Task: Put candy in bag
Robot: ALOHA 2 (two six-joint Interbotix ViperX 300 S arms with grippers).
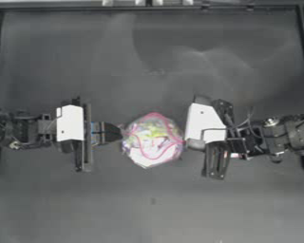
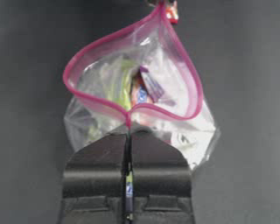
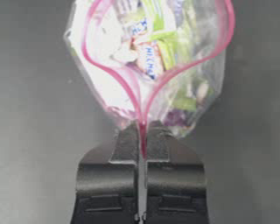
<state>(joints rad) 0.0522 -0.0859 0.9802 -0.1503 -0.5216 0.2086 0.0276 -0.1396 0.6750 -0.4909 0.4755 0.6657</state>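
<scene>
Between both closed tools, clear bag [image 1: 152, 141], pink-rimmed mouth agape.

A lab test bench: bare dark table [image 1: 155, 57] bordered by a metal frame [image 1: 148, 5].

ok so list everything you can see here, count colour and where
bag: one, clear with a pink seal strip, mouth spread open, mid table between the two claws
sweets: several, mixed colours, inside the bag
candy: none seen outside the bag
table: one, dark, under everything
left claw: one, dark, shut on the bag's pink rim at its left side
right claw: one, dark, shut on the rim at the bag's right side
</scene>
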